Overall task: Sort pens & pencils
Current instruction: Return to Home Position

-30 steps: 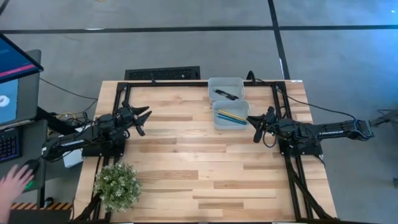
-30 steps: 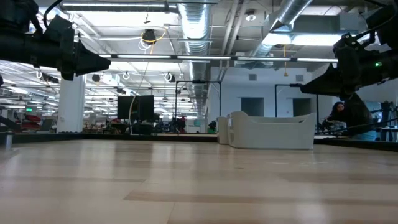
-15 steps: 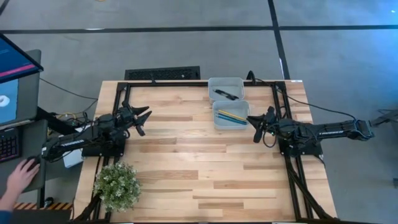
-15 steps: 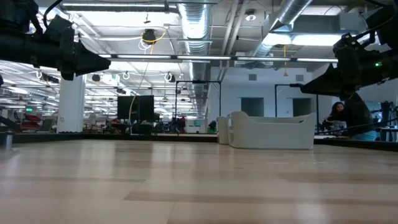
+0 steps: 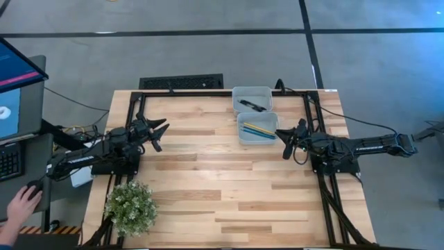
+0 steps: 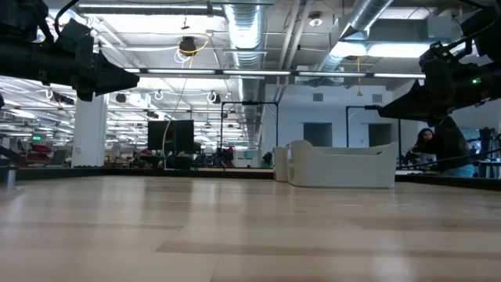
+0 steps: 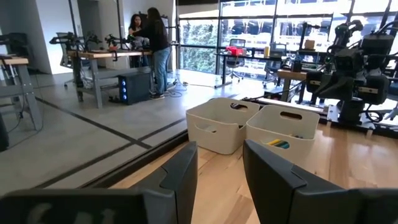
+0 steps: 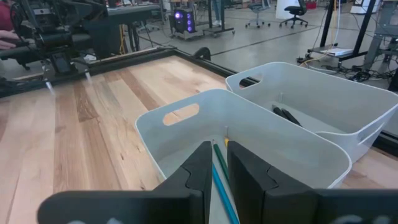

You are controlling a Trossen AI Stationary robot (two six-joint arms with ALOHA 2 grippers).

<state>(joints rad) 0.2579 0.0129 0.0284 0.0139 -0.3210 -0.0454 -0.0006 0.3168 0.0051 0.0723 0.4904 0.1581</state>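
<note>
Two white bins stand touching in the upper middle of the high view: the upper bin [image 5: 235, 97] holds the pens [image 5: 252, 105], the lower bin [image 5: 240, 135] the pencils [image 5: 259, 130]. Over the last second nothing on the table [image 5: 208, 187] has shifted. Both arms sit exactly as before, and only a person's hand [image 5: 23, 203] at the lower left edge has slid downward. I read this as the sort being complete and my arms parked.

The left gripper [image 5: 162, 135] hovers at centre left, fingers partly spread and empty. The right gripper [image 5: 282, 144] hovers just right of the lower bin, fingers narrowly parted, gripping nothing.

The yellow pencil [image 5: 255, 128] and the blue pencil [image 5: 261, 133] lie roughly parallel with a green one between them, their long axes running from the bin's upper left to its lower right. The pens lie on a similar slant. Which end is the tip I cannot tell. I see no stick outside the bins.
</note>
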